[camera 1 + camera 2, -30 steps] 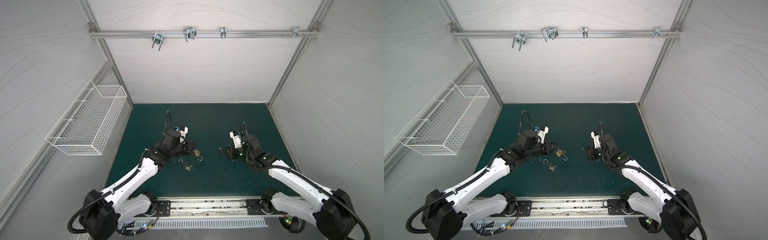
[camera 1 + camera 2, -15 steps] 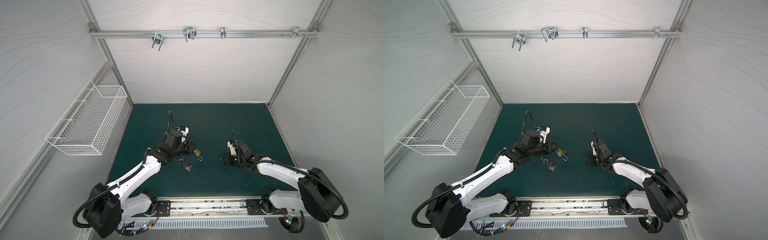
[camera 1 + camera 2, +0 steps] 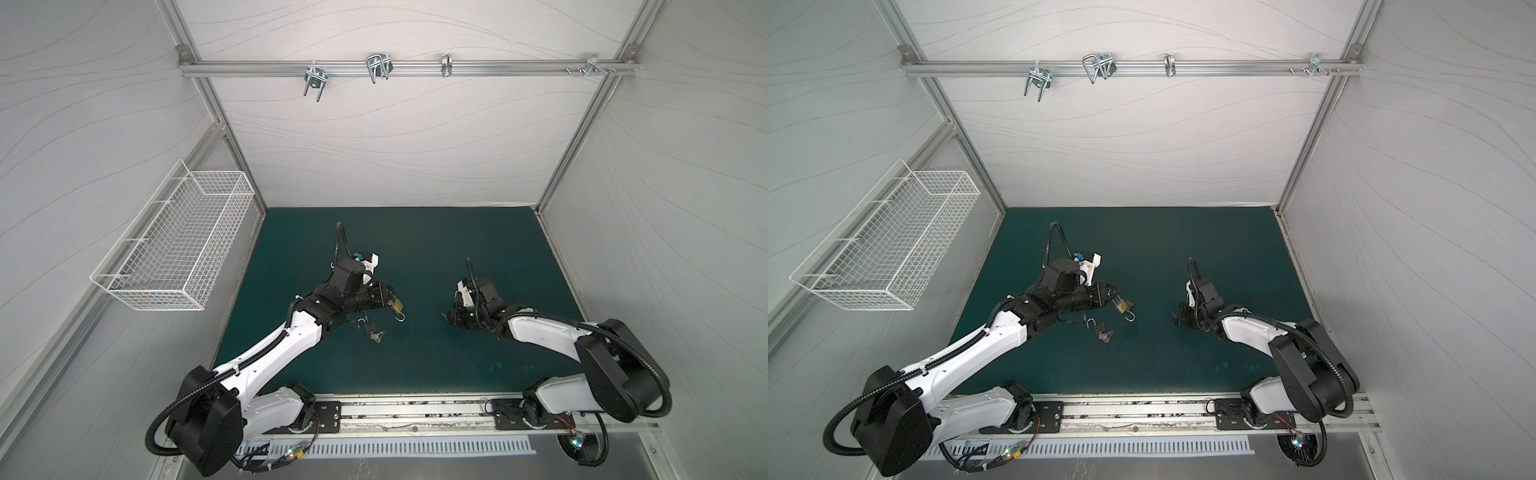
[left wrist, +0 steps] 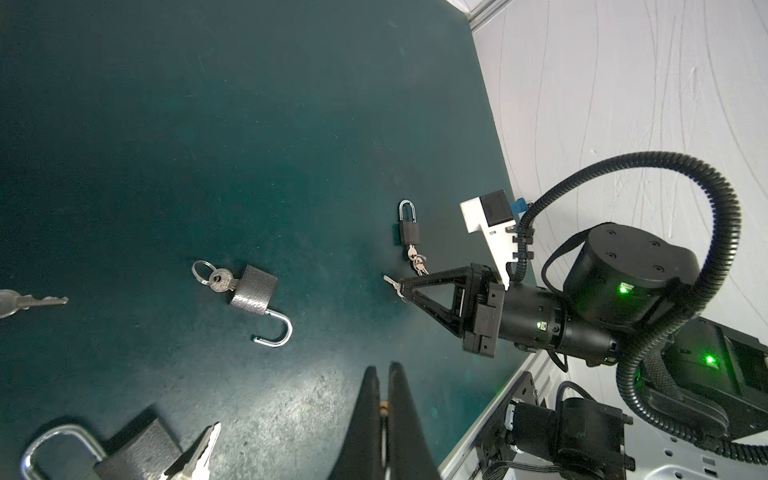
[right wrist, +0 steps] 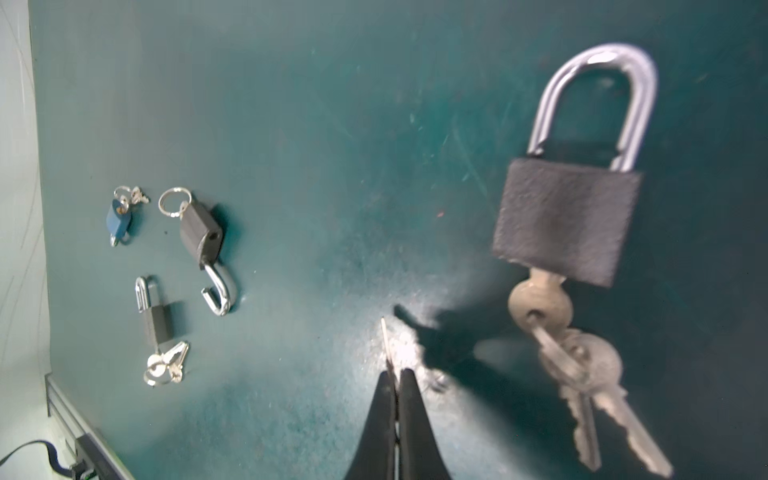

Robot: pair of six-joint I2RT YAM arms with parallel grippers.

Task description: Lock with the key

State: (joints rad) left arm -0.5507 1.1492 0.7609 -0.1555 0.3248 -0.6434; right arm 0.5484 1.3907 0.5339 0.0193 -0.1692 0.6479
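padlocks: four | left tool: clenched | right tool: grasping one key

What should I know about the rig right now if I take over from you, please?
Left gripper: shut; held thing, if any, unclear.
Right gripper: shut on a key.
Done: closed padlock with keys beside the right gripper; slim padlock still open.
To do: open padlock near the left gripper needs its shackle shut.
State of the blue padlock: unclear.
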